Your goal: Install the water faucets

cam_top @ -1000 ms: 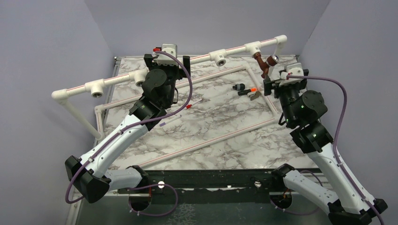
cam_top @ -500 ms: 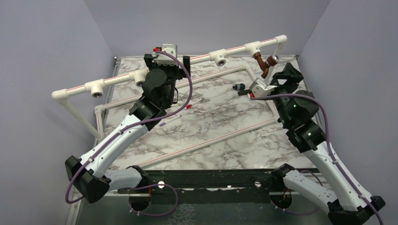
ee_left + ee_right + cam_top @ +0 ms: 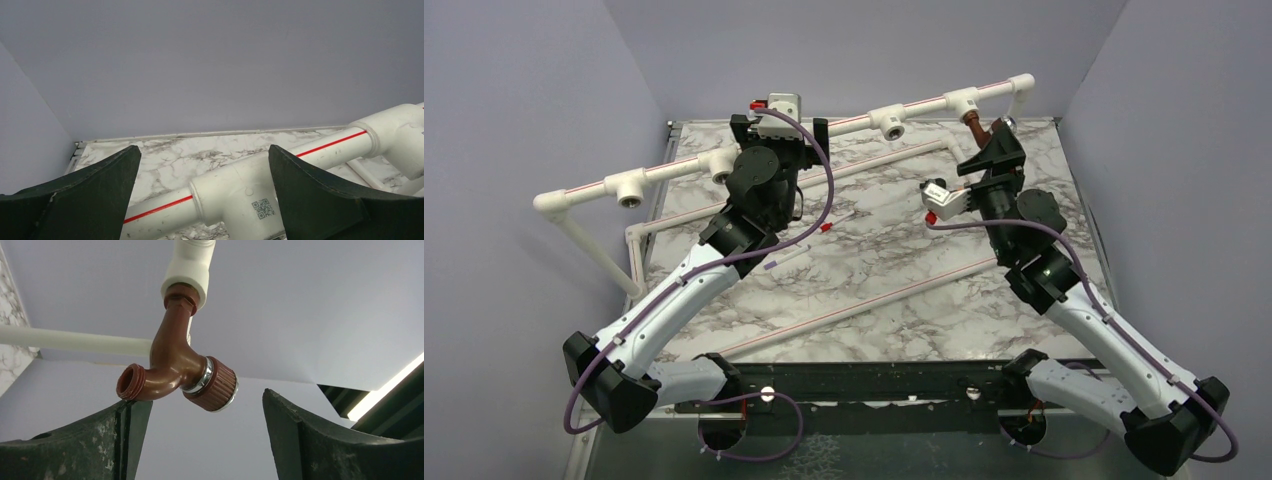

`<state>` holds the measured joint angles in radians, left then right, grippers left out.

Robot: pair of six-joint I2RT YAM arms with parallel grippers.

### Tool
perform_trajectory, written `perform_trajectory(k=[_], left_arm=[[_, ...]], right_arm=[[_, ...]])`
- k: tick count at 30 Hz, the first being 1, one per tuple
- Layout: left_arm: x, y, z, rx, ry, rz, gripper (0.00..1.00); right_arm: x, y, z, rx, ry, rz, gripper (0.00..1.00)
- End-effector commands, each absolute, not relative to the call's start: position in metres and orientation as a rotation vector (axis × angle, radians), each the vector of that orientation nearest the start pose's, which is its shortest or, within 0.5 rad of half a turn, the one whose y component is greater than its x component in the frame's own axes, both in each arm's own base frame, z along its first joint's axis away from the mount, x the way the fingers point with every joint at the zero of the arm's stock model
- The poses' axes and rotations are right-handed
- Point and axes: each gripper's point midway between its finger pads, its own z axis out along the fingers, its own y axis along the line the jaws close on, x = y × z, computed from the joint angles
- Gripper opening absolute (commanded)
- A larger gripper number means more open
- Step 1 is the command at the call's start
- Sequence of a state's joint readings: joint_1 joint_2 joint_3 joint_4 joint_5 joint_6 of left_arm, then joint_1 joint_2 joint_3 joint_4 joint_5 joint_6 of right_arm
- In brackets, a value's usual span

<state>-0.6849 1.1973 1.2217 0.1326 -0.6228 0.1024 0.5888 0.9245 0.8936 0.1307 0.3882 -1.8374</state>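
Upper right in the overhead view, the water faucet (image 3: 973, 122) hangs from a white tee fitting (image 3: 962, 100), mostly hidden behind the right gripper (image 3: 200, 402), whose jaws are spread beneath it. Upper centre, the left gripper (image 3: 204, 150), jaws wide, straddles the white pipe (image 3: 330, 147); contact is unclear.

top: overhead, rear | left wrist: pipe (image 3: 325, 152) close | right wrist: faucet (image 3: 172, 360), upward

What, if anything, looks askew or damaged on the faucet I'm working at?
Nothing stands out. The copper-coloured faucet hangs from the white tee fitting, its collar snug against the fitting and intact, with the right pincer open just beneath it. No cracks or spills show.
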Motion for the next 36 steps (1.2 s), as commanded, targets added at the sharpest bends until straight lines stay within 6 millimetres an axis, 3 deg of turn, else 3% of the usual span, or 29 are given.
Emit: perform_trajectory(k=[1, 10, 16, 22, 31, 36], left_arm=[[0.369, -0.154, 0.361, 0.161, 1.601, 0.118, 0.99], [0.368, -0.154, 0.363, 0.160, 1.597, 0.113, 0.99], [0.368, -0.154, 0.363, 0.160, 1.596, 0.111, 0.99], [0.367, -0.155, 0.364, 0.160, 1.594, 0.112, 0.99], [0.368, -0.155, 0.363, 0.161, 1.595, 0.112, 0.99], [0.368, -0.156, 0.362, 0.164, 1.598, 0.111, 0.99]], right_arm=[[0.334, 0.107, 0.415, -1.430, 0.815, -1.350, 0.86], [0.343, 0.104, 0.395, -1.436, 0.896, -1.342, 0.85], [0.347, 0.100, 0.398, -1.365, 0.946, -1.343, 0.78], [0.350, 0.093, 0.401, -1.232, 1.054, -1.270, 0.51], [0.347, 0.094, 0.407, -1.031, 1.116, -1.081, 0.02], [0.348, 0.102, 0.409, -0.871, 1.202, -0.839, 0.01]])
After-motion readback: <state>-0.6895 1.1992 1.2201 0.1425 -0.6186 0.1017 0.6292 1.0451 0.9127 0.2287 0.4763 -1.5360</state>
